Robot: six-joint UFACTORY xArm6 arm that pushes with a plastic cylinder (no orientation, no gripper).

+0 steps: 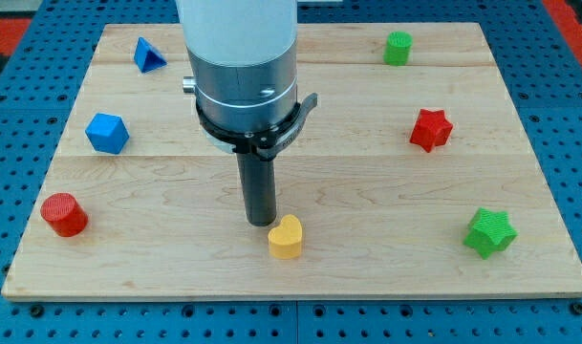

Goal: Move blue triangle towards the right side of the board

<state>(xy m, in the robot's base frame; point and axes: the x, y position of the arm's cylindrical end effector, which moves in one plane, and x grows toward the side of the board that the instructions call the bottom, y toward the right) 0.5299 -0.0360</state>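
Observation:
The blue triangle (148, 54) lies near the view's top left of the wooden board (367, 191). My tip (260, 222) is low in the middle of the board, far below and to the right of the triangle. It stands just left of and above a yellow heart block (286, 237), very close to it.
A blue cube-like block (107, 133) sits at the left. A red cylinder (63, 214) is at the lower left. A green cylinder (398, 48) is at the top right, a red star (431, 129) at the right, a green star (488, 232) at the lower right.

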